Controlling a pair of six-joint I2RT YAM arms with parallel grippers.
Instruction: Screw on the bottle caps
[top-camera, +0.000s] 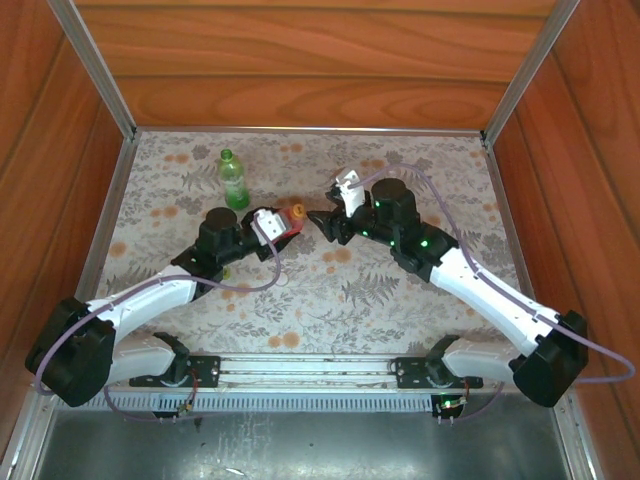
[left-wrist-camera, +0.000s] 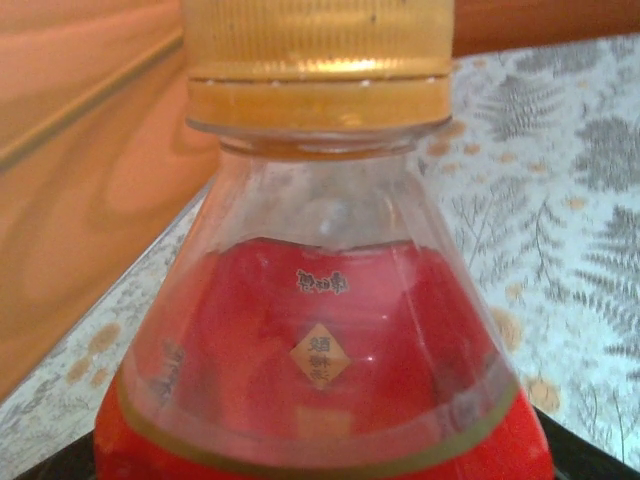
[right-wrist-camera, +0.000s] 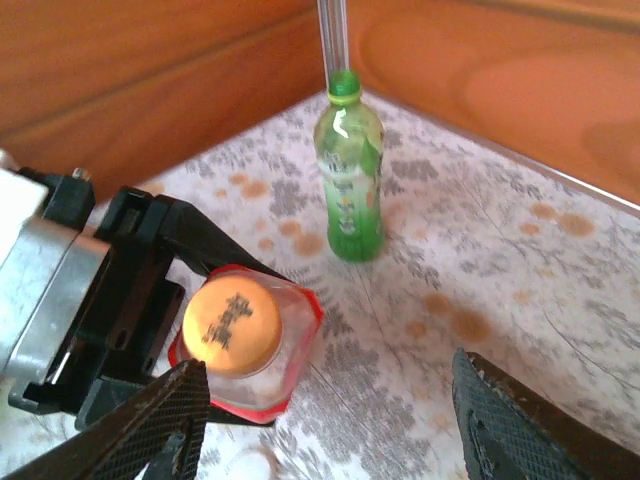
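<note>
My left gripper (top-camera: 283, 228) is shut on the red bottle (top-camera: 287, 224), holding it tilted toward the table's middle. In the left wrist view the red bottle (left-wrist-camera: 320, 380) looms close, with the orange cap (left-wrist-camera: 318, 60) sitting on its neck. My right gripper (top-camera: 322, 222) stands open just right of that cap (top-camera: 298, 211). In the right wrist view the orange cap (right-wrist-camera: 231, 325) lies just past my left finger, outside the right gripper's (right-wrist-camera: 330, 420) gap. The green bottle (right-wrist-camera: 348, 185) stands upright behind, wearing its green cap (right-wrist-camera: 344, 85). The white cap and clear bottle cannot be made out for certain.
The green bottle (top-camera: 233, 178) stands at the back left of the floral cloth (top-camera: 400, 300). A pale round thing (right-wrist-camera: 247, 464) peeks in at the bottom edge of the right wrist view. Wooden walls (top-camera: 300, 60) and metal rails close in the table.
</note>
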